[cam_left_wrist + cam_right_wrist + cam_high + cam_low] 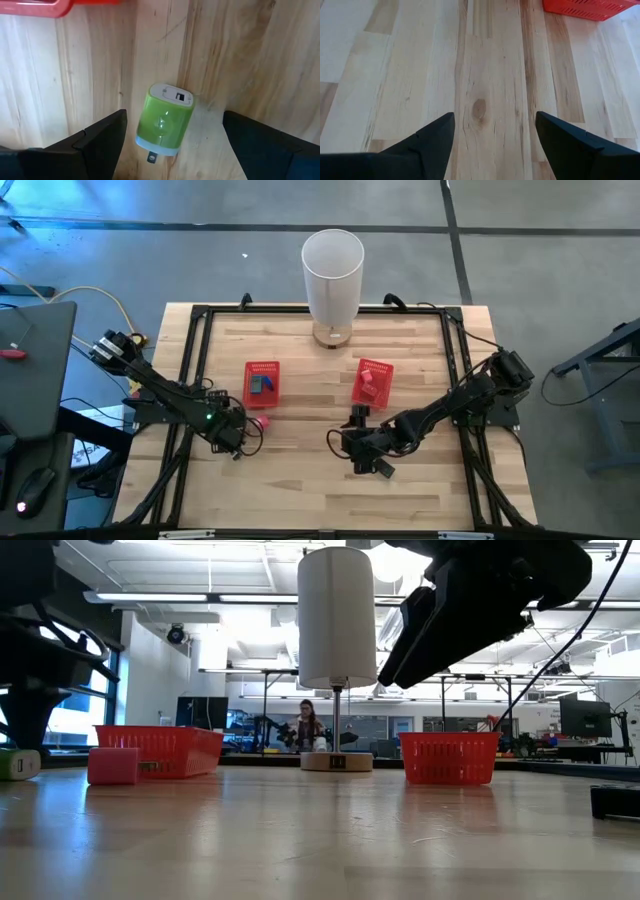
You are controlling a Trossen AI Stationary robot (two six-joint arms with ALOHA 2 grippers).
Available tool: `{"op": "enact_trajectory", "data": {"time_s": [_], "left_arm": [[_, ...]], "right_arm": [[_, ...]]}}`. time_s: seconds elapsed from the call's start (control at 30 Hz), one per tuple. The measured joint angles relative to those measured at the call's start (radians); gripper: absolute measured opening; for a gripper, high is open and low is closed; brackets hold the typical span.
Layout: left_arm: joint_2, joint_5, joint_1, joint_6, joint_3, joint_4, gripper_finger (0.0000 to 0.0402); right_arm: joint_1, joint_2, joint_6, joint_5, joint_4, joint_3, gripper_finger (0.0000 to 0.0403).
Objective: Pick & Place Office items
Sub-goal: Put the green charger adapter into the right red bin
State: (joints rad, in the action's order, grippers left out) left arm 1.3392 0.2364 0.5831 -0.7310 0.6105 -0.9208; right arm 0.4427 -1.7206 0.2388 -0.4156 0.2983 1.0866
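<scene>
Two hands apart | left hand (172, 145) straddles green charger (165, 120) | pink block (113, 765) beside, possibly touching, basket (160, 748)

My top camera looks straight down on the whole table (300, 480). My low one sits at board level, facing the lamp (336, 620) and the room behind; both catch the two baskets (263, 383). My left wrist camera hangs close over a green plug (165, 120), my right one over bare wood, perhaps slightly higher.
</scene>
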Motion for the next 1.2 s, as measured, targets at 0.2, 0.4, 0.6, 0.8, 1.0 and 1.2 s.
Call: {"op": "enact_trajectory", "data": {"time_s": [0.2, 0.4, 0.6, 0.8, 1.0, 1.2], "left_arm": [[0.001, -0.015, 0.000, -0.002, -0.002, 0.003, 0.0326], [0.002, -0.017, 0.000, -0.003, -0.002, 0.010, 0.0291], [0.002, -0.025, 0.000, -0.043, -0.003, 0.024, 0.0226], [0.003, -0.036, 0.000, -0.052, -0.005, 0.051, 0.0157], [0.003, -0.030, 0.000, -0.052, -0.006, 0.066, 0.0125], [0.003, -0.041, 0.000, -0.138, 0.005, 0.059, 0.0125]], "right_arm": [[0.000, 0.000, 0.000, 0.000, 0.001, 0.000, 0.0267], [0.000, 0.000, 0.000, 0.000, 0.001, 0.000, 0.0267], [0.000, 0.000, 0.000, 0.000, 0.001, 0.000, 0.0267], [0.000, 0.000, 0.000, 0.000, 0.001, 0.000, 0.0267], [0.000, 0.000, 0.000, 0.000, 0.001, 0.000, 0.0267], [0.000, 0.000, 0.000, 0.002, 0.001, 0.000, 0.0267]]}}
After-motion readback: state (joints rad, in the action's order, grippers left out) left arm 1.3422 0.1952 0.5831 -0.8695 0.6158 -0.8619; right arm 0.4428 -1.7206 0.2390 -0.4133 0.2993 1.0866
